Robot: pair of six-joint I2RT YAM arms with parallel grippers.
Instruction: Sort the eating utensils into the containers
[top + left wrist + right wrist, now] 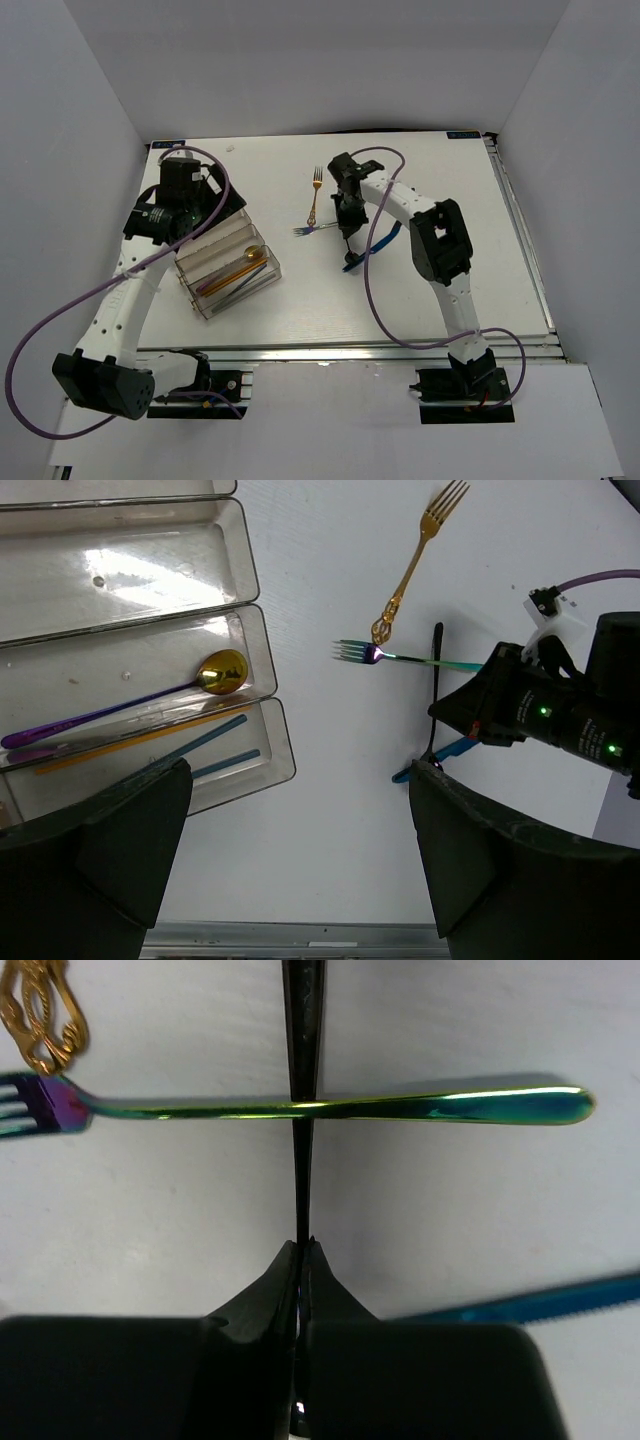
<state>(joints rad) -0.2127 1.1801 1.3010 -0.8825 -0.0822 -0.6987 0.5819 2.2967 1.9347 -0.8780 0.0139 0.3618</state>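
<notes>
Right now the step in hand looks like lifting the black utensil and carrying it to the tray. Left to right:

- Left gripper (300,780) hangs wide open over the organiser tray (255,590) and holds nothing.
- The tray sits by the left edge of the table (450,280), toward the near edge.
- One compartment holds a gold-bowled spoon (222,672) with a purple handle. The outermost one holds two blue sticks (205,740), plus a gold stick. The next two compartments look bare.
- Gold fork (420,560) lies mid-table toward the far edge. Its handle end touches the iridescent fork (400,658) at the neck.
- Black utensil (303,1020) crosses the iridescent fork's handle roughly at right angles. The fork handle seems to lie on top of it, but I can't be sure.
- Right gripper (302,1250) is clamped tight on the thin part of the black utensil.
- Blue utensil (540,1303) lies just right of the fingers. I can't see any contact.

How to do it well:
- Don't pull straight up. If the fork rides on top it will flip and drag the gold fork with it.
- Slide the black utensil back along its own axis until it clears the crossing, then lift.
- The hold is thin and off-centre, so expect the long end to droop or swivel. Move slowly and keep the wrist level.
- Line it up with a compartment's long axis before releasing.
- The left arm sits over the tray, so check clearance first.
</notes>
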